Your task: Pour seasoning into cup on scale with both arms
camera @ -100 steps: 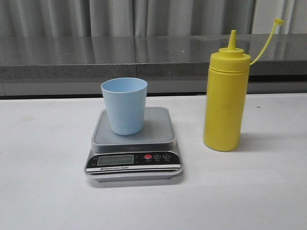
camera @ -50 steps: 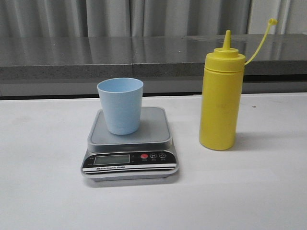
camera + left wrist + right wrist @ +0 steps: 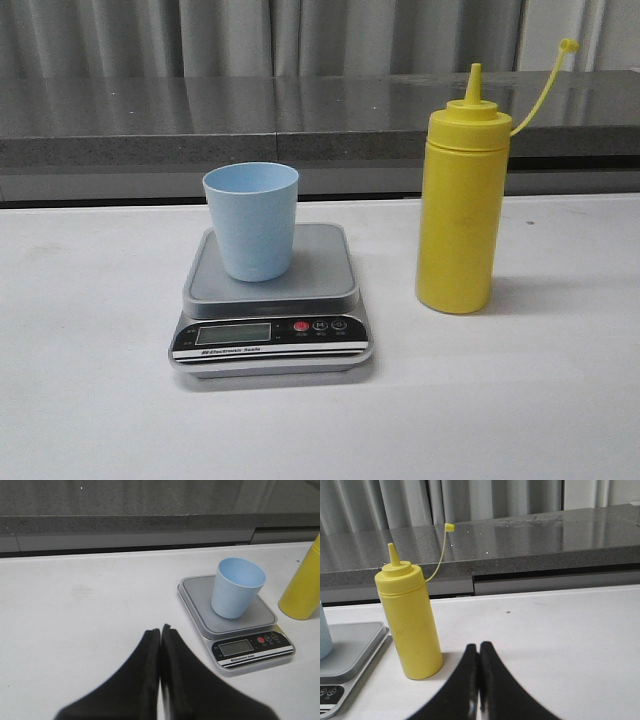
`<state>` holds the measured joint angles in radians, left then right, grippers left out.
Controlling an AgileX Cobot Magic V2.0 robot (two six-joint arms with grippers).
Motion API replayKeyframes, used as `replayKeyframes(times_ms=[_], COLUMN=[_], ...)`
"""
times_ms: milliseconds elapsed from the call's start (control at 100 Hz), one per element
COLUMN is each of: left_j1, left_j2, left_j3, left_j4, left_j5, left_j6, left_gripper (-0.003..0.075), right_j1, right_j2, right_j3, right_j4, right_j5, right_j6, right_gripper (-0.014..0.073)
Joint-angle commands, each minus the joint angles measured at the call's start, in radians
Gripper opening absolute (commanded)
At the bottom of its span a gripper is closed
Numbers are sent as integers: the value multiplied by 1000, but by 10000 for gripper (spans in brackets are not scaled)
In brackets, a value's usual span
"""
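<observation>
The scale is sitting on the white table, with the cup standing upright on its platform. The seasoning is standing upright just right of the scale, apart from it. The left gripper is hanging closed and empty, well short of the scale. The right gripper is likewise closed and empty, near the seasoning without touching.

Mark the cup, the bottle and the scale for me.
cup [image 3: 250, 225], front view, middle of its outer wall.
bottle [image 3: 458, 220], front view, middle of its yellow body.
scale [image 3: 325, 270], front view, bare part of the grey platform beside the cup.
</observation>
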<state>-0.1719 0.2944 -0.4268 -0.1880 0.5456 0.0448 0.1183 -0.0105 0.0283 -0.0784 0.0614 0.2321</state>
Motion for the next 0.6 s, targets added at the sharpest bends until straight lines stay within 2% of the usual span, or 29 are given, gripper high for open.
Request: replayKeyframes(times_ms=[0, 180, 590], left_j1=[1, 1, 1], left_j2=[9, 9, 9], left_j3=[-24, -24, -24], left_j4=[-9, -9, -9], left_j5=[-78, -78, -78], left_j6=[-8, -8, -8], left_gripper=[-20, -20, -20], right_j1=[-15, -68, -68], right_j2=[-24, -24, -24], right_j3=[-14, -14, -15], right_j4=[-9, -14, -7], right_j5=[-81, -89, -88], right_j6=[-18, -21, -21], right_gripper=[-60, -60, -60])
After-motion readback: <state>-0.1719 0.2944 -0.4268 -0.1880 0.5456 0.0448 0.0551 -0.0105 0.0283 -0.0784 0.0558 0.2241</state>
